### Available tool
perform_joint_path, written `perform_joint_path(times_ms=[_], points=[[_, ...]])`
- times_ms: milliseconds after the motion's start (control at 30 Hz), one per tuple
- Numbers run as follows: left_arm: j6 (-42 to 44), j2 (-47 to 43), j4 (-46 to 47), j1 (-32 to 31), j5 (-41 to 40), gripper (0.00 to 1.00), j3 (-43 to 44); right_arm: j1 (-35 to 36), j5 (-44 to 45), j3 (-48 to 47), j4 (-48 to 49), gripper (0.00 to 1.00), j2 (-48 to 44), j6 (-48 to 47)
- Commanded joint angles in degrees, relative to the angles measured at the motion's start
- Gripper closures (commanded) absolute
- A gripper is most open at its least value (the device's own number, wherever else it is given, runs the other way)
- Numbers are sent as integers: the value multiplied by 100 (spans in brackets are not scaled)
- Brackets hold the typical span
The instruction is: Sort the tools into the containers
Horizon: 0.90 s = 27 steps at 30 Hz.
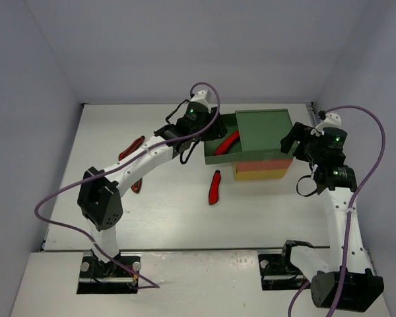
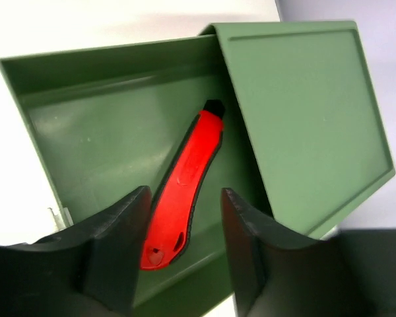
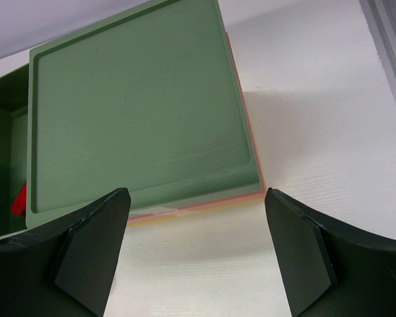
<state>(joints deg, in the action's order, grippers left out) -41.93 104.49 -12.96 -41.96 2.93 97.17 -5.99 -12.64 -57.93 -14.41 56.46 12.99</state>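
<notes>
Altogether we count four red tools, one stacked unit and two claws. The stacked unit (image 1: 264,129) stands toward the far right of the desk (image 1: 185,224) in three layers: green on top, red-orange in the middle, yellow at the bottom. Only the green drawer (image 2: 105,125) is pulled out, to the unit's left. It holds one thing, a red utility knife (image 2: 185,175) lying slantwise on its floor with the black tip toward the unit. The red-orange and yellow layers show only their fronts, so we cannot tell what is inside them.

The left claw (image 2: 185,198) hangs over the open drawer, released. Its jaws are parted, one finger on each side of the knife with a gap at both sides, and it grips nothing. The right claw (image 3: 197,201) hovers over the right edge of the unit's green top, jaws spread wide and empty.

On the desk, a second red utility knife (image 1: 215,187) lies just in front of the drawer, apart from it. Red-handled pliers (image 1: 131,148) lie well to the left, beyond the left arm (image 1: 148,156). A fourth red piece (image 1: 136,185) lies on the near side of that arm, partly covered by it and too small for us to name. The arm stretches slantwise across the desk between these two.
</notes>
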Motion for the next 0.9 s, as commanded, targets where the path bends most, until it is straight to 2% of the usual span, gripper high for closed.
perform_joint_path(times_ms=[0,100,267,500,533,667,800,867], points=[[875,-562,-76,-98,-213,44,784,282,0,-250,235,19,-101,-26],[1275,-923,-178,-110,-440,39,839,551,172,-328,221,19,-77,58],[1731,-1564,-163,-110,-880,37,492,1469,928,-386,228,19,2,328],[2188,-2522,-687,-102,-1814,33,-508,3342,2590,-91,296,19,226,1200],[2224,-2735,-779,-100,-2023,32,-775,3773,2927,59,367,19,233,1464],[1979,-3541,-1294,-85,-2727,27,-1619,5263,4032,602,601,18,200,2366],[1378,-4177,-2146,-59,-3149,25,-2229,6047,4662,1045,650,18,131,2989],[1199,-4542,-2468,-49,-3227,25,-2552,6214,4924,1313,710,17,35,3214]])
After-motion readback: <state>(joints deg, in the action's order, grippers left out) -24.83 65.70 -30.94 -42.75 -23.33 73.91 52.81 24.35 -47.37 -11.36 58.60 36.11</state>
